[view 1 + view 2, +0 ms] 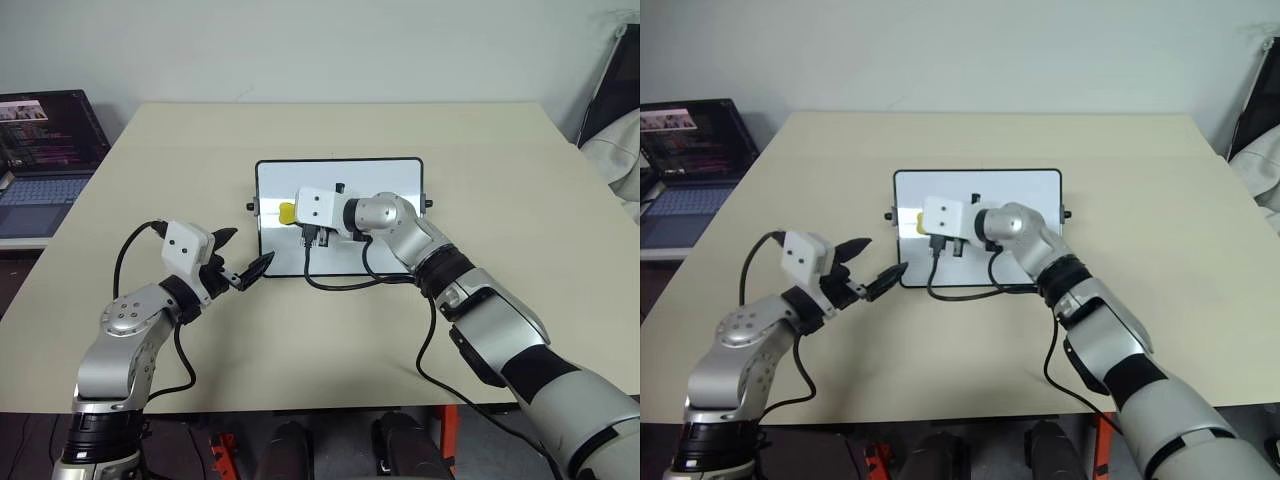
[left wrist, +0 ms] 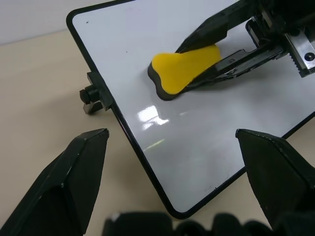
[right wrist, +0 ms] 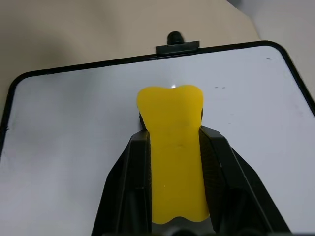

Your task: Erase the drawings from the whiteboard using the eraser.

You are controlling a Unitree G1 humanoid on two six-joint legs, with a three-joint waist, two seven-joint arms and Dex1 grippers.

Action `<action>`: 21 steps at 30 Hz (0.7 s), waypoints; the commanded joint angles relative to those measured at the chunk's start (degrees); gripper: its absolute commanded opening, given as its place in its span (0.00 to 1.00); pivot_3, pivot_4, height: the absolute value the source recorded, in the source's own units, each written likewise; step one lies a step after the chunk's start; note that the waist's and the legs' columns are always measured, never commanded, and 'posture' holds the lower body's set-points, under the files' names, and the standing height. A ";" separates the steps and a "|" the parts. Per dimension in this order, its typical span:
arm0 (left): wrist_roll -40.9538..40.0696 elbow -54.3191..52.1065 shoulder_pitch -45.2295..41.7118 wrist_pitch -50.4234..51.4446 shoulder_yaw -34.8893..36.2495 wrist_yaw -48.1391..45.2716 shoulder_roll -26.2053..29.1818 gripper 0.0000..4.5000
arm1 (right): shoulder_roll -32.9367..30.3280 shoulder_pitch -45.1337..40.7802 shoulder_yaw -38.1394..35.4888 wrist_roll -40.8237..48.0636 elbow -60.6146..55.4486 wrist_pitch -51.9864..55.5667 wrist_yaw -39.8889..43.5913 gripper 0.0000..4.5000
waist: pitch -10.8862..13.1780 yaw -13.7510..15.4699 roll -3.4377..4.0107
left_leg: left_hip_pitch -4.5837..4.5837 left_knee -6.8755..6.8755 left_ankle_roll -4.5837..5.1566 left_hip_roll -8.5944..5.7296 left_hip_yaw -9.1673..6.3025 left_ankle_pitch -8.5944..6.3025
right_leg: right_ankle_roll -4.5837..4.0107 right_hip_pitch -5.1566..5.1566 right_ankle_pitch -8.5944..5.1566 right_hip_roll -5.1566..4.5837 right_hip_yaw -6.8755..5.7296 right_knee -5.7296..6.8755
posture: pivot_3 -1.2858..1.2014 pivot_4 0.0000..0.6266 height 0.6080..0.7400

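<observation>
Beige table (image 1: 480,160), whiteboard (image 1: 380,180) lying flat at its middle. Mid-wipe: right gripper (image 3: 172,162) clamped on yellow eraser (image 3: 172,128), pressed near the board's left edge. Left gripper (image 1: 240,258) spread, empty, beside the near-left corner. No drawings visible; next, probably sweep across.

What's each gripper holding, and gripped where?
Right gripper is shut on the yellow eraser, fingers on its two long sides, over the whiteboard. Left gripper is open, holding nothing.

Glossy white whiteboard (image 2: 197,142); smooth yellow eraser (image 2: 184,69); matt beige table (image 1: 330,340)
</observation>
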 commanded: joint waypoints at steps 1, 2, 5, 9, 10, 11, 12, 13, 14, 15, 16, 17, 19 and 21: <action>0.09 -1.40 0.13 -1.35 -0.15 -0.48 -0.19 1.00 | 0.54 -5.14 -5.65 -0.10 5.91 -0.70 -13.17 0.22 | 0.01 0.03 0.01 | 0.00 0.00 -0.01 0.00 0.00 0.02 | -0.04 -0.02 0.03 0.01 0.00 0.04 | 0.52 0.24 1.00; 0.13 -1.43 0.17 -1.33 -0.31 -0.62 -0.23 1.00 | 0.73 -5.82 -6.14 -0.01 7.06 -0.81 -14.22 0.22 | 0.01 0.15 0.01 | -0.02 0.02 -0.06 0.00 -0.03 0.06 | -0.07 -0.05 0.05 0.01 -0.01 0.13 | 0.52 0.24 1.00; 0.12 -1.74 0.33 -1.24 -0.57 -0.80 -0.39 1.00 | 1.15 -5.16 -5.44 -0.54 9.38 -0.49 -11.18 0.22 | 0.00 0.25 0.00 | -0.02 0.04 -0.10 -0.02 -0.05 0.09 | -0.07 -0.05 0.05 0.04 -0.02 0.16 | 0.52 0.24 1.00; -0.08 -2.21 0.58 -1.00 -0.83 -0.91 -0.47 1.00 | 0.97 -1.32 -3.21 -1.26 7.18 -0.50 -2.73 0.22 | -0.01 -0.20 0.00 | -0.01 -0.01 -0.09 0.01 0.00 0.08 | -0.07 -0.04 0.04 0.05 0.01 0.09 | 0.52 0.24 1.00; -0.07 -2.21 0.61 -0.95 -0.97 -1.10 -0.43 1.00 | 0.78 -0.21 -2.70 -1.38 5.65 -0.53 -0.86 0.22 | -0.01 -0.22 0.01 | -0.01 -0.01 -0.09 0.02 -0.01 0.08 | -0.07 -0.03 0.04 0.05 0.01 0.07 | 0.52 0.24 1.00; -0.05 -2.20 0.62 -0.91 -1.13 -1.31 -0.40 1.00 | 0.58 0.75 -2.40 -1.51 4.20 -0.56 0.32 0.22 | -0.02 -0.23 0.00 | -0.01 -0.01 -0.09 0.02 -0.01 0.08 | -0.07 -0.03 0.04 0.05 0.01 0.08 | 0.52 0.24 1.00; -0.06 -2.18 0.54 -0.86 -1.32 -1.59 -0.38 1.00 | 0.34 1.60 -2.45 -1.50 2.73 -0.35 0.71 0.22 | -0.02 -0.23 0.00 | 0.00 -0.01 -0.09 0.02 -0.01 0.08 | -0.07 -0.02 0.04 0.05 0.01 0.08 | 0.52 0.24 1.00; -0.07 -2.19 0.45 -0.82 -1.50 -1.82 -0.39 1.00 | 0.08 2.35 -2.70 -1.38 1.30 -0.10 0.78 0.22 | -0.02 -0.23 0.00 | 0.03 0.01 -0.09 0.02 -0.01 0.08 | -0.07 0.00 0.04 0.05 0.01 0.11 | 0.52 0.24 1.00; -0.11 -2.20 0.33 -0.78 -1.66 -2.01 -0.40 1.00 | -0.21 2.91 -3.05 -1.22 0.03 -0.04 0.56 0.22 | -0.02 -0.22 0.00 | 0.04 0.01 -0.09 0.02 -0.02 0.08 | -0.07 0.00 0.04 0.05 0.01 0.14 | 0.52 0.24 1.00; -0.14 -2.35 0.22 -0.73 -1.87 -2.18 -0.39 1.00 | -0.54 3.54 -3.66 -0.89 -1.62 0.03 0.23 0.22 | -0.02 -0.18 0.00 | 0.04 0.04 -0.09 0.02 -0.03 0.08 | -0.07 0.00 0.04 0.05 0.00 0.19 | 0.52 0.24 1.00; -0.19 -2.61 -0.07 -0.64 -2.27 -2.43 -0.34 1.00 | -1.00 4.56 -5.02 0.27 -4.45 0.65 0.14 0.22 | -0.02 -0.08 0.00 | 0.04 0.05 -0.09 0.01 -0.04 0.09 | -0.07 0.00 0.04 0.05 -0.01 0.22 | 0.52 0.24 1.00; -0.42 -3.16 -0.50 -0.32 -2.86 -2.89 -0.24 1.00 | -1.83 6.40 -7.16 2.34 -9.42 2.13 0.37 0.22 | -0.02 0.03 0.00 | 0.04 0.07 -0.09 0.01 -0.05 0.09 | -0.07 0.00 0.04 0.05 -0.01 0.25 | 0.52 0.24 1.00; -1.20 -4.97 -1.16 0.79 -4.22 -4.23 0.17 1.00 | -3.65 11.40 -12.22 6.47 -21.50 8.26 0.02 0.22 | -0.02 0.72 -0.01 | -0.03 0.09 -0.09 0.00 -0.10 0.09 | -0.06 -0.02 0.04 0.05 -0.05 0.23 | 0.52 0.24 1.00; -0.66 -7.27 -1.56 1.50 -7.94 -7.31 1.59 1.00 | -5.97 20.24 -17.75 9.67 -37.26 17.36 -1.31 0.22 | -0.02 1.42 -0.01 | -0.23 0.06 -0.09 -0.01 -0.18 0.09 | -0.06 -0.08 0.04 0.03 -0.10 0.04 | 0.52 0.24 1.00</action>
